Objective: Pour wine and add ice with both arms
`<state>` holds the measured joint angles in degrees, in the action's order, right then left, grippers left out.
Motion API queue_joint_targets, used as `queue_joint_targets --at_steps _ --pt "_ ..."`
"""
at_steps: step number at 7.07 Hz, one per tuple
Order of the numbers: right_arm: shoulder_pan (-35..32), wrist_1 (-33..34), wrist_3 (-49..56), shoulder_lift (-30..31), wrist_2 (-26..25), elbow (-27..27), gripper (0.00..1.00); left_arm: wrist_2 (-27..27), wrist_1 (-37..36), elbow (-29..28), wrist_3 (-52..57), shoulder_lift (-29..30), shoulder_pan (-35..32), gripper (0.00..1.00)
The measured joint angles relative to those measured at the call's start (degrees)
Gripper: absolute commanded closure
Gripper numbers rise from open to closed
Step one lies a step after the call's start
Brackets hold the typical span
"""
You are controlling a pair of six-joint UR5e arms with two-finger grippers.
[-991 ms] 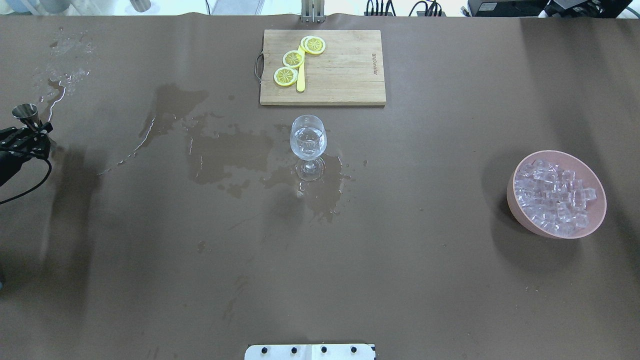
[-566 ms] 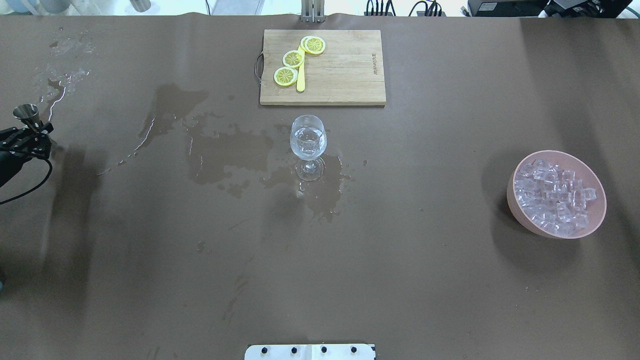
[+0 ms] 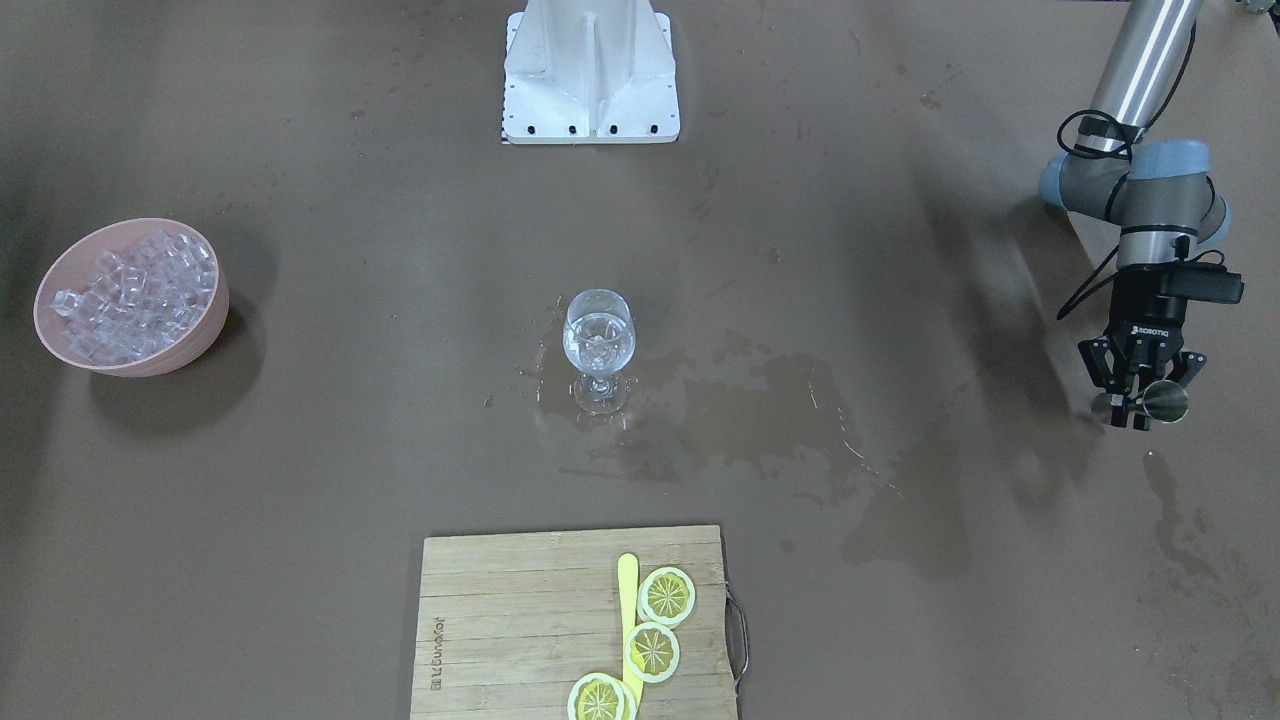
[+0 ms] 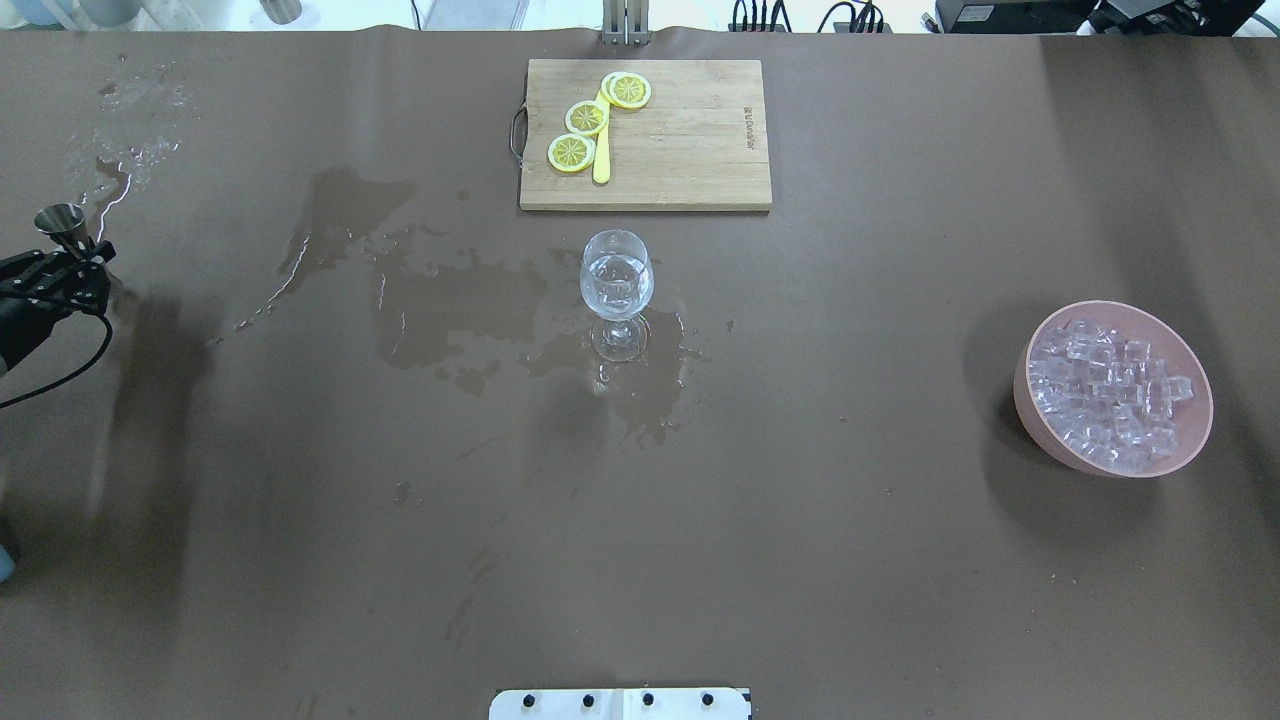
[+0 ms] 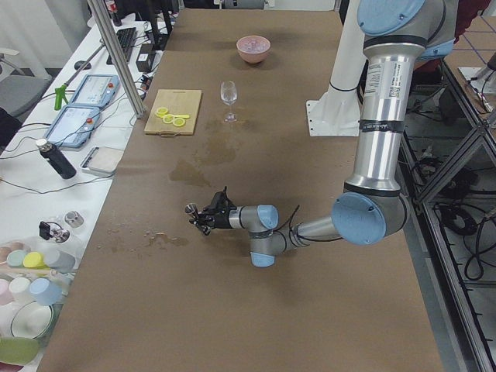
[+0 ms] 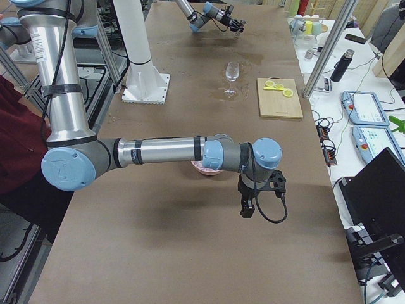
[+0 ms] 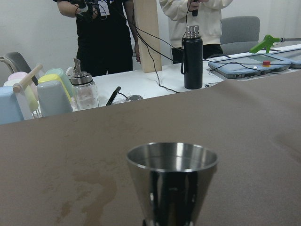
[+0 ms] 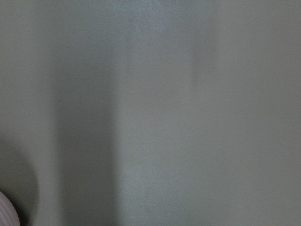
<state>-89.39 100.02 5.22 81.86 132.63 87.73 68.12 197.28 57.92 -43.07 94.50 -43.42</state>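
Observation:
A wine glass (image 4: 616,280) stands mid-table with clear wine and some ice in its bowl; it also shows in the front view (image 3: 598,340). A pink bowl (image 4: 1030,405) of ice cubes (image 4: 1110,390) sits at the right. My left gripper (image 4: 62,265) is at the far left edge, shut on a steel jigger (image 4: 62,220), held upright just above the table, as the left wrist view (image 7: 171,181) shows. My right gripper (image 6: 247,208) shows clearly only in the exterior right view, beside the bowl and pointing down; I cannot tell if it is open or shut.
A wooden cutting board (image 4: 690,140) with lemon slices (image 4: 586,118) and a yellow knife lies behind the glass. Dark wet stains (image 4: 460,300) spread left of and around the glass. The white robot base (image 3: 590,70) is at the near edge.
My left gripper with the jigger has shifted slightly to the right and toward the far side. Glass and bowl have not moved.

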Motion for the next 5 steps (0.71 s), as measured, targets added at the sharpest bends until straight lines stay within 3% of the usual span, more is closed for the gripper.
queue_joint_targets --at_steps 1,3,5 --pt "0.0 0.0 0.0 0.15 0.0 0.03 0.0 0.0 0.01 0.0 0.0 0.11 0.0 0.43" --pt "0.0 0.0 0.05 0.29 0.02 0.1 0.0 0.0 0.01 0.0 -0.01 0.38 0.0 0.02" --pt "0.0 0.0 0.05 0.27 0.08 0.26 0.0 -0.51 0.09 0.0 -0.13 0.55 0.0 0.01"
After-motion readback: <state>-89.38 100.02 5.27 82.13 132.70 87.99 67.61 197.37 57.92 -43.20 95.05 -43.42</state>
